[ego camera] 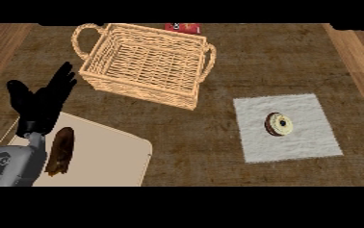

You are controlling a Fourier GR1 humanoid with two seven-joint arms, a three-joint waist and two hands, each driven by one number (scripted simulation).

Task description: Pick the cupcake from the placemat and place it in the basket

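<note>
The cupcake [279,124], cream-topped with a dark centre and brown rim, lies on a white placemat [305,140] at the right of the counter. A woven wicker basket [107,80] with two loop handles stands at the upper middle left, nothing inside it. My left hand [41,102] shows at the left edge, fingers straight and pointing up, resting open beside the basket's near left corner and far from the cupcake. My right hand is out of sight.
A pale cutting board [107,150] sits at the lower left with a brown loaf-like item [61,151] on it, just beside my left forearm. A red object [183,27] peeks out behind the basket. The counter is brown wood.
</note>
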